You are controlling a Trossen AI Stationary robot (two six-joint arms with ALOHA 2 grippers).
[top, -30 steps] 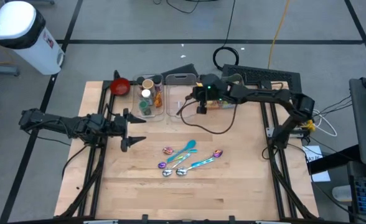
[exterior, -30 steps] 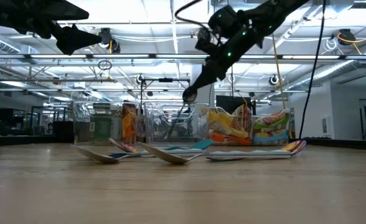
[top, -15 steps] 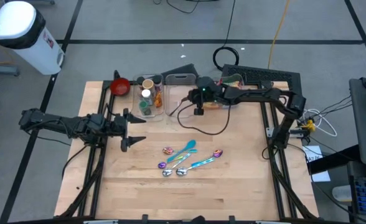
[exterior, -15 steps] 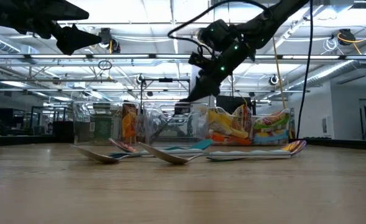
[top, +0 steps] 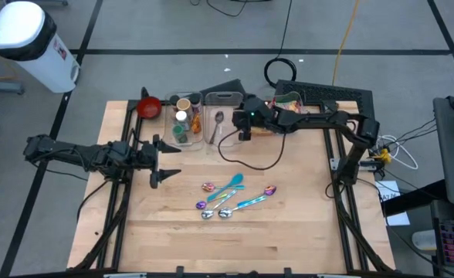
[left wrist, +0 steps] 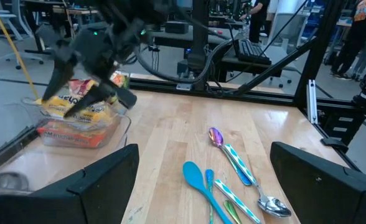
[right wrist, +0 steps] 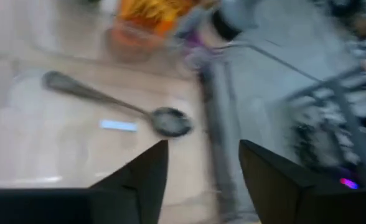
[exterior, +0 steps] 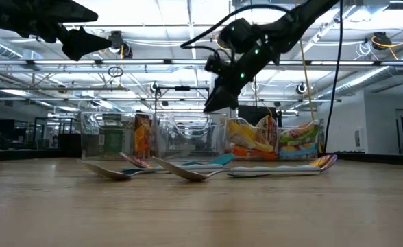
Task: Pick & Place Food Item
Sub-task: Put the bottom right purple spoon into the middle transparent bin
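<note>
Right claw over the bin, spoon lying inside

Above the table the left gripper waited near the left edge, spread wide and empty. The right gripper hung above the clear middle bin, fingers parted with nothing between them. Food packets sat in the next bin. The spoon lay flat on the middle bin's floor, long axis running near to far, bowl toward the table's far edge. It looked light, stiff and slick, probably best pinched across the mid handle
</note>
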